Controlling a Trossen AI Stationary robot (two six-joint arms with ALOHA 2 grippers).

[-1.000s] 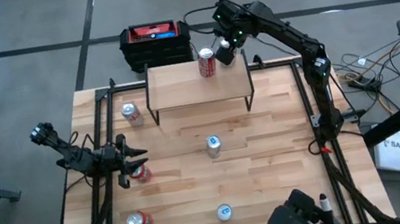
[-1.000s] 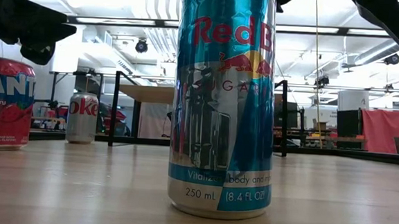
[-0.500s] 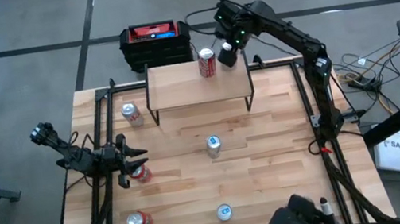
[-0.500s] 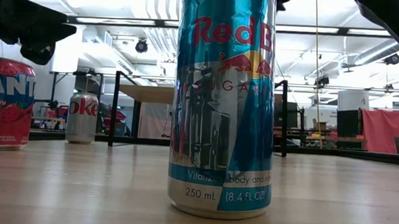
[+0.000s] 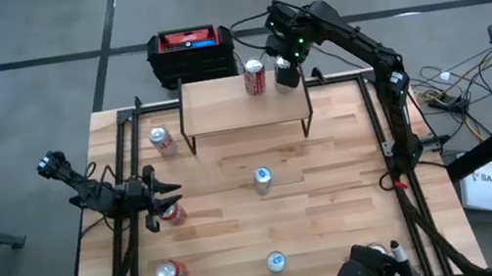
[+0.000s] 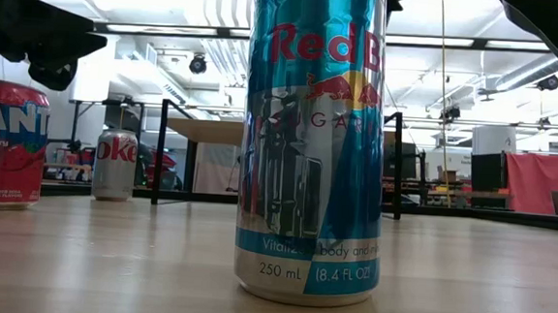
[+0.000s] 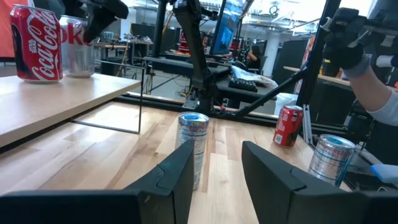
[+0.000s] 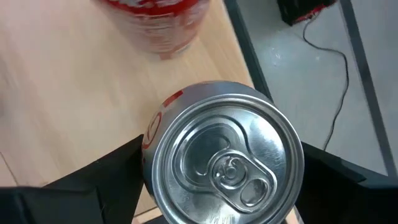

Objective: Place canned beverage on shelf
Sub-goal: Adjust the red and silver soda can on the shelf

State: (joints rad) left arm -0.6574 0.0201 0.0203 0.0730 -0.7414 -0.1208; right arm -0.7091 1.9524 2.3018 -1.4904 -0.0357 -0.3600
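Note:
The shelf (image 5: 242, 102), a light wooden board on thin black legs, stands at the table's far side. A red Coca-Cola can (image 5: 254, 76) stands upright on its top. My right gripper (image 5: 287, 70) is over the board just right of that can, shut on a silver can (image 8: 224, 163), which also shows in the left wrist view (image 7: 78, 46) beside the red can (image 7: 38, 42). My left gripper (image 5: 159, 203) is open and empty at the table's left, above a red can (image 5: 173, 214). My right gripper pinches the silver can's side wall near its top rim (image 8: 149, 155) between its two fingers, one on each side. The fingers come from above, pointing down. The can is upright, its base at the shelf board's level; whether it rests there I cannot tell.
Loose cans stand on the table: a silver-red one (image 5: 161, 139), blue ones (image 5: 262, 179) (image 5: 277, 262) and red ones (image 5: 169, 272). A black-and-red box (image 5: 192, 52) sits behind the shelf. A person's arm (image 7: 373, 87) shows at the table's near side, toward the right.
My right gripper, with the silver can, has gone a little toward the table's near edge over the shelf, beside the red can.

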